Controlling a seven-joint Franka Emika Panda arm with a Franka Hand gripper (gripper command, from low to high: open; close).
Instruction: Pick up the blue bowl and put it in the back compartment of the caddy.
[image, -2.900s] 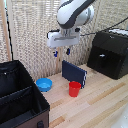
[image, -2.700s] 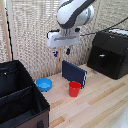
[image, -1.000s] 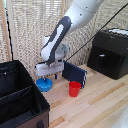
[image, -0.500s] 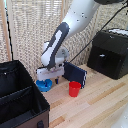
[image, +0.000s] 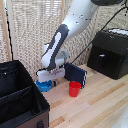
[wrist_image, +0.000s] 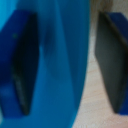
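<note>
We see a white robot arm (image: 67, 35) bent low over a pale wooden bench (image: 100, 105), with its end effector (image: 46, 80) lowered onto the blue bowl (image: 44, 86). The bowl sits on the bench toward the exterior view's left, just beside the far right corner of the caddy (image: 20, 100) and touching none of its walls that we can make out. The caddy is a large black soft-sided bin in the near left of the scene; a divider crosses its interior, and the back compartment (image: 12, 80) lies on the far side of that divider.

In the wrist view, the bowl's rim (wrist_image: 65, 60) fills the middle of the picture as a bright blue band, and one dark finger (wrist_image: 22, 65) stands on one side of it while the other finger (wrist_image: 112, 62) stands on the opposite side. The fingers are apart, straddling the rim; we cannot tell from the blur whether either pad touches it.

A red cup (image: 74, 88) stands upright on the bench near the bowl, toward the exterior view's right. Just behind the cup, a dark-blue flat box (image: 76, 73) stands tilted on edge. A black hard case (image: 111, 52) rests at the far right of the bench. A pale slatted screen (image: 30, 30) closes the far side of the scene.
</note>
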